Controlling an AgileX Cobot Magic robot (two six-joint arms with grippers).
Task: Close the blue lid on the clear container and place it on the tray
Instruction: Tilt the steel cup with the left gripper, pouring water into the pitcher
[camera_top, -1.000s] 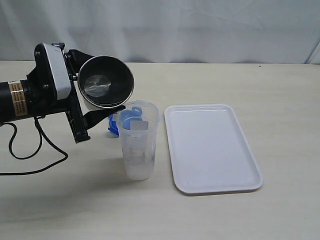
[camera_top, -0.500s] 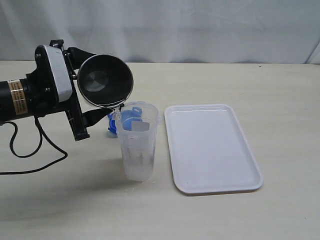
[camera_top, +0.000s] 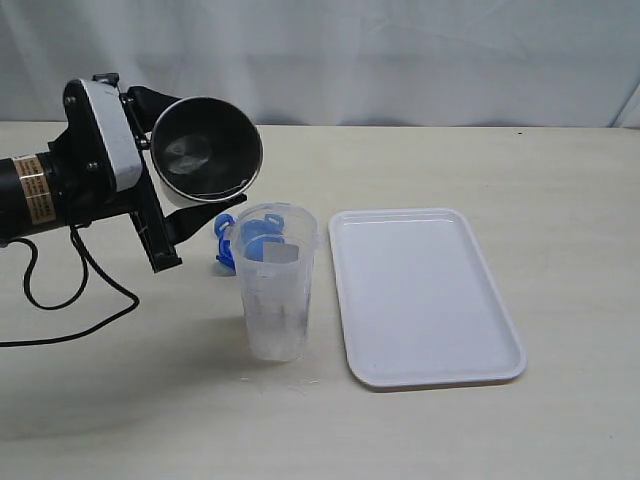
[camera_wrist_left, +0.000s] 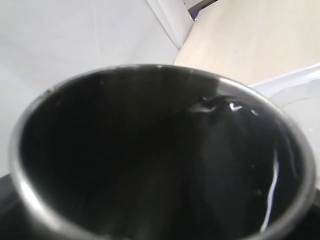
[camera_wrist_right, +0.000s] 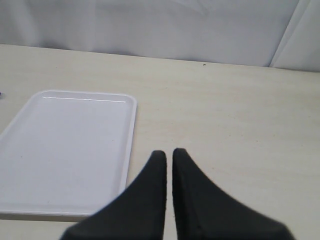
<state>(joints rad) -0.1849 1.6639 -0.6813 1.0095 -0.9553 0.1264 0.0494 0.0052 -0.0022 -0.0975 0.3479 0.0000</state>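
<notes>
The clear container (camera_top: 278, 290) stands upright and lidless on the table, just left of the white tray (camera_top: 425, 300). The blue lid (camera_top: 226, 247) lies on the table behind the container and partly shows through it. My left gripper (camera_top: 185, 165) is shut on a steel cup (camera_top: 205, 150), held on its side up and to the left of the container, its mouth facing the camera. In the left wrist view the cup's dark inside (camera_wrist_left: 160, 160) fills the picture. My right gripper (camera_wrist_right: 169, 152) is shut on nothing and hovers over bare table beside the tray (camera_wrist_right: 65, 150).
A black cable (camera_top: 70, 300) loops on the table under the left arm. A pale curtain (camera_top: 400, 60) hangs behind the table's far edge. Bare tabletop (camera_top: 570, 200) lies to the right of the tray.
The left gripper has lifted the steel cup up and to the left, away from the container's mouth where its rim hung a second ago. The container, lid and tray have stayed put.
</notes>
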